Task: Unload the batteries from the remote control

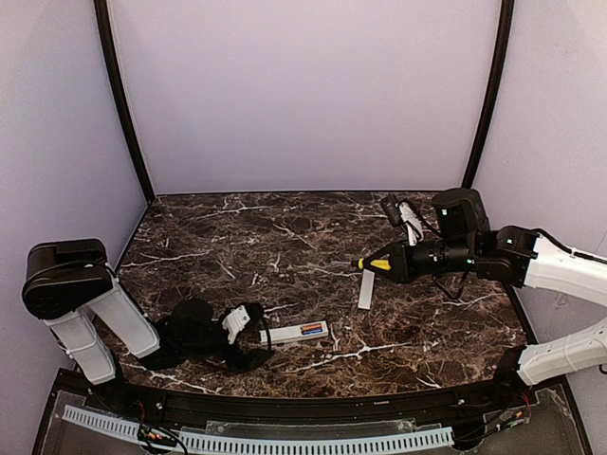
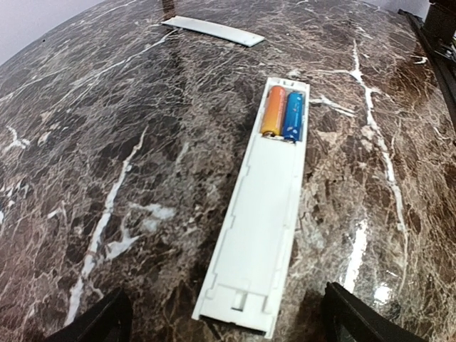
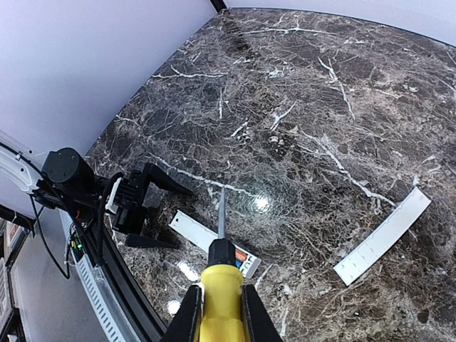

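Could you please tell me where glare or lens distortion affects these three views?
Top view: soft, even light, no strong glare on the table. Left wrist view: wide-angle bending curves the table; bright reflections sit beside the remote; the batteries look sharp. Right wrist view: a glare spot lies beside the screwdriver tip.

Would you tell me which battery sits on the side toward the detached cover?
The orange battery; the blue battery lies beside it, farther from the back cover.

Top camera looks down from behind — left wrist close, right wrist high, sharing the remote control (image 2: 262,214).
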`<state>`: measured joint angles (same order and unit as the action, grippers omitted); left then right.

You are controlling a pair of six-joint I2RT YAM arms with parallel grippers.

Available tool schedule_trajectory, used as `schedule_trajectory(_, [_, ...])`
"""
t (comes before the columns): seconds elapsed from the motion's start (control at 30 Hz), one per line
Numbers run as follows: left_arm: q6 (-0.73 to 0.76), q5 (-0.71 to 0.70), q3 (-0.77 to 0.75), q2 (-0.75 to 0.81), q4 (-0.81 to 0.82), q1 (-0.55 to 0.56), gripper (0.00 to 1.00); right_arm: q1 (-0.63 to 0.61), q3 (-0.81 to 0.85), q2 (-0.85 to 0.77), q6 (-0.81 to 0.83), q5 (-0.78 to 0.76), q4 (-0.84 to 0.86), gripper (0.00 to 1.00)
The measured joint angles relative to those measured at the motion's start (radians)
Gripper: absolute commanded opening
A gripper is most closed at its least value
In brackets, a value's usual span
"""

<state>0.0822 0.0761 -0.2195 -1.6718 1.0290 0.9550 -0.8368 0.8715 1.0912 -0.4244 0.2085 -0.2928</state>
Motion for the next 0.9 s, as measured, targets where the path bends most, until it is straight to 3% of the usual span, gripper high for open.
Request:
schedule_trajectory(0.33, [0.016, 0.271, -0.040, -0.063, 0.082, -0.155, 0.77, 0.000, 0.000, -0.011, -0.005, 0.000, -0.008, 0.00])
schedule_trajectory(0.6, [0.043, 0.391, -0.096, -0.148, 0.090, -0.160, 0.75, 0.000, 0.000, -0.013, -0.006, 0.000, -0.008, 0.00])
schedule_trajectory(0.9, [0.100, 0.446, -0.152, -0.198, 0.070, -0.160, 0.63, 0.000, 0.000, -0.014, -0.007, -0.001, -0.008, 0.00])
